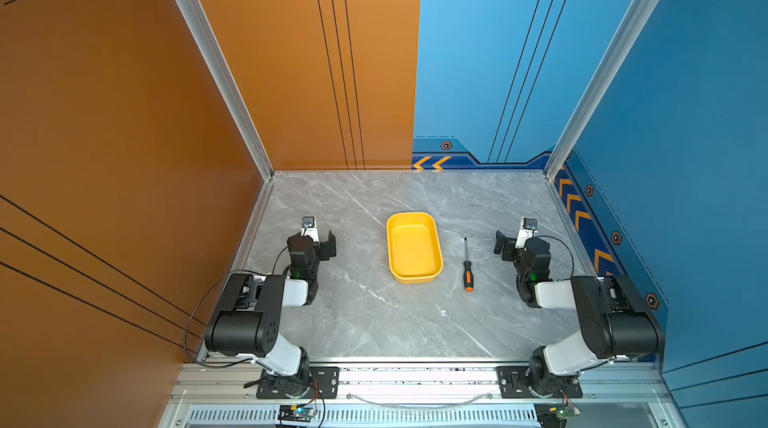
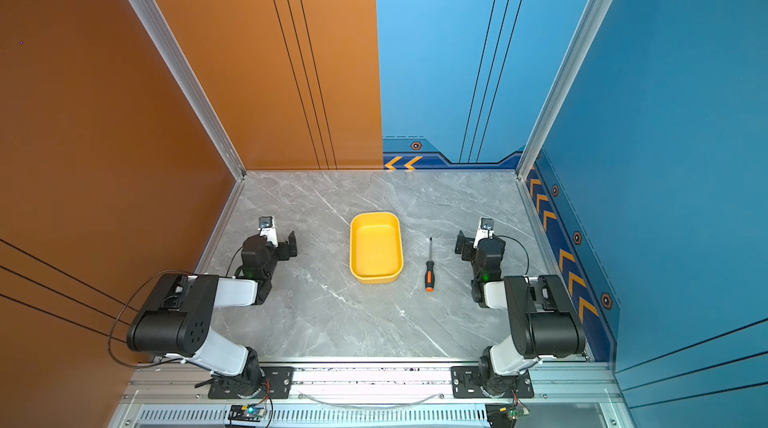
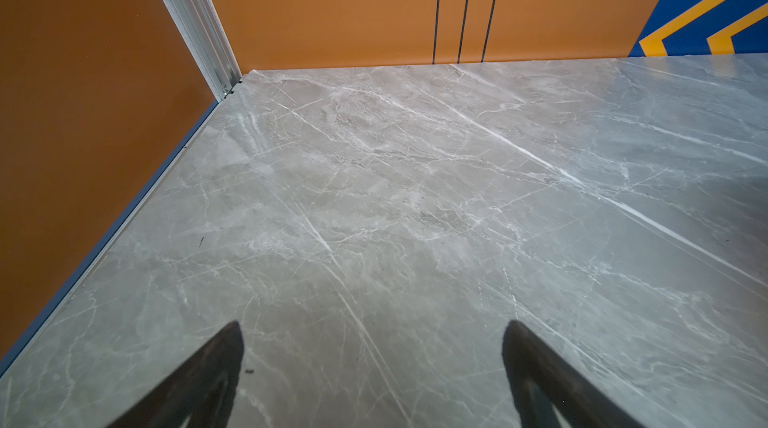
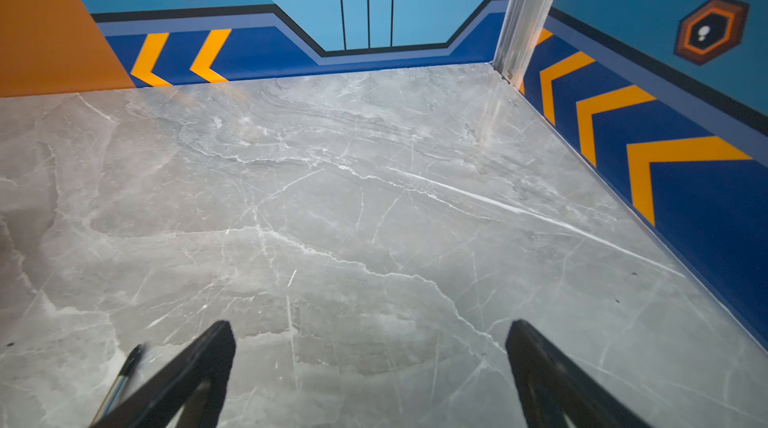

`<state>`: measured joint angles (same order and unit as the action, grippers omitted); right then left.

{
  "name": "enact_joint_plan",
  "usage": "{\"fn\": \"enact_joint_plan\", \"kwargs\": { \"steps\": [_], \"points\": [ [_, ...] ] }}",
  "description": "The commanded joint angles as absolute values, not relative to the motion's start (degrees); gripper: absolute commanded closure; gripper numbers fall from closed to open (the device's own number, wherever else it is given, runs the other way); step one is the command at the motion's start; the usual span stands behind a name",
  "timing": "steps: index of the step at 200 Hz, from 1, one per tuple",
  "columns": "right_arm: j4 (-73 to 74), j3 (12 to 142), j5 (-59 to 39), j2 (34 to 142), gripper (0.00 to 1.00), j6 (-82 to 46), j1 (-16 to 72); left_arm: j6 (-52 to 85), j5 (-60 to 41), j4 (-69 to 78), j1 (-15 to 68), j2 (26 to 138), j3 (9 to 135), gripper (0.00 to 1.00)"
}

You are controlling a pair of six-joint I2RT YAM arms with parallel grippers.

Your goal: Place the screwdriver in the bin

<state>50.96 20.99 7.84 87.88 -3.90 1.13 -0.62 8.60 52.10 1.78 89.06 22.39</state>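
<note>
Screwdriver (image 1: pixel 467 265) lies flat on the table (image 1: pixel 365 322), centre-right in both top views, just right of the bin (image 1: pixel 415 279) with a gap between them, shaft pointing up-frame. Right gripper (image 1: pixel 498 243) is further right, jaws spread wide, empty, touching nothing. Left gripper (image 1: pixel 332 245) is left of the bin, likewise wide and empty. Bare marble runs up-frame to the back wall (image 1: pixel 340 72).

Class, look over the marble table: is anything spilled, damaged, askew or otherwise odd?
Nothing stands out. The bin sits flat and empty; the screwdriver lies intact on the table beside it, not touching. The left gripper and right gripper are open, holding nothing.
</note>
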Motion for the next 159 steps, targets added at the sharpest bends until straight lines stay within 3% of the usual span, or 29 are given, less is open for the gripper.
{"fn": "enact_joint_plan", "kwargs": {
  "steps": [1, 37, 72, 106, 159],
  "points": [
    [41.57, 24.52, 10.98, 82.75, 0.00, -5.13, 1.53, -0.11, 8.19, 52.95, 1.32, 88.61, 21.49, 0.02],
    [16.55, 32.49, 7.81, 73.20, 0.00, -8.35, 2.59, -2.11, 4.74, 45.07, 1.96, 78.82, 21.55, 0.02],
    [-4.37, 39.15, -0.84, 70.10, 0.01, -16.32, 4.72, 1.35, -3.87, 25.45, 3.63, 68.49, 28.20, 0.02],
    [-10.43, 36.73, -3.61, 69.18, 0.02, -20.74, 11.80, 8.98, -12.11, 14.59, 6.91, 66.57, 32.61, 0.02],
    [-12.46, 32.09, 4.22, 68.42, 0.03, -24.85, 23.54, 14.42, -15.99, 10.88, 13.57, 66.45, 29.54, 0.02]
  ]
}}
